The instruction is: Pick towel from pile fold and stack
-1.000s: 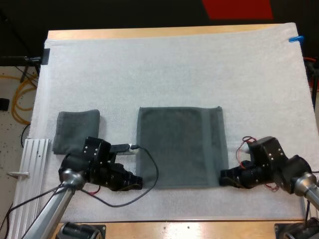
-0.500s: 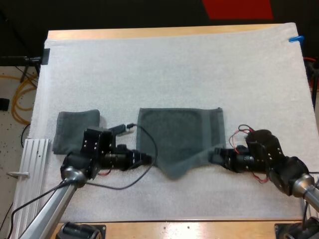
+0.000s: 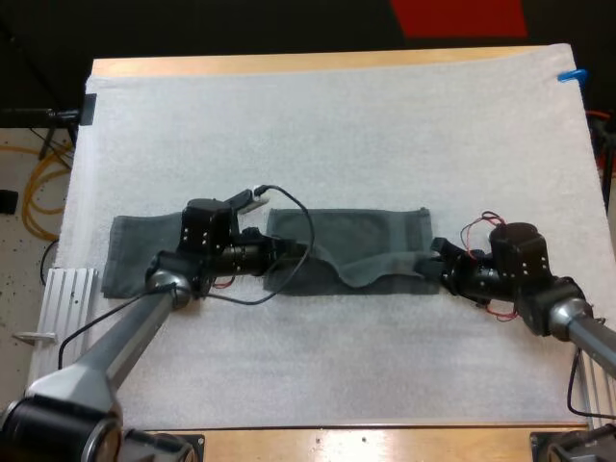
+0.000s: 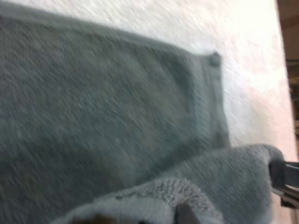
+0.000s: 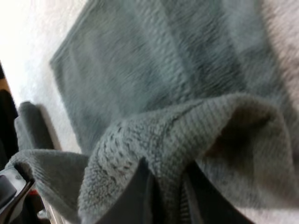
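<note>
A dark grey-green towel (image 3: 371, 231) lies mid-mat, its near half lifted and sagging over the far half. My left gripper (image 3: 295, 252) is shut on the towel's near left corner, and my right gripper (image 3: 434, 257) is shut on the near right corner. In the left wrist view the raised edge hangs over the flat towel (image 4: 107, 107), with the right gripper (image 4: 286, 179) at the fold's other end. The right wrist view has my fingers (image 5: 140, 191) pinching a bunched fold above the flat towel (image 5: 154, 79). A folded towel (image 3: 130, 252) lies beside my left arm.
The white mat (image 3: 337, 125) stretches bare beyond the towel and along the near side. A ribbed metal rail (image 3: 63, 303) sits off the mat's near left corner. The folded towel (image 5: 29, 123) lies to the left of the spread towel.
Both grippers have lifted the towel's near corners and carried them toward the far edge, so the near half now drapes over the far half. The towel's visible depth has halved.
</note>
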Controlling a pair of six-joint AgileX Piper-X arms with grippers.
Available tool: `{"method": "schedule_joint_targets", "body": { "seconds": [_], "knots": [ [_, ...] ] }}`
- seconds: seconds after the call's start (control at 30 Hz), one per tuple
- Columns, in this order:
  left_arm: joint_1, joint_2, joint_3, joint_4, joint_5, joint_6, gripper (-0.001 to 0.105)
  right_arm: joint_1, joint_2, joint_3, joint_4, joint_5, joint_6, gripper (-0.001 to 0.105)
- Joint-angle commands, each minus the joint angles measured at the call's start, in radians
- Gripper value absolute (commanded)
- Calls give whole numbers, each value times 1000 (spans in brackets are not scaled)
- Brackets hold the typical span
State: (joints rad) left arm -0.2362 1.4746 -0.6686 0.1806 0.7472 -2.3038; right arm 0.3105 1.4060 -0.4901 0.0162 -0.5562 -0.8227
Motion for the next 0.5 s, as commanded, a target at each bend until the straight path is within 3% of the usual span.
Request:
{"method": "schedule_joint_targets", "body": {
  "seconds": [0.0, 0.27, 0.47],
  "knots": [
    [-5, 13, -13, -7, -21, 0, 0, -8, 13, -23, -16, -10, -1, 0],
    [-5, 24, -17, -6, -176, 38, 0, -8, 87, -122, -38, -1, -4, 0],
    [-5, 24, -17, -6, -279, 71, 0, -8, 115, -151, -38, 68, -4, 0]
  ]
}}
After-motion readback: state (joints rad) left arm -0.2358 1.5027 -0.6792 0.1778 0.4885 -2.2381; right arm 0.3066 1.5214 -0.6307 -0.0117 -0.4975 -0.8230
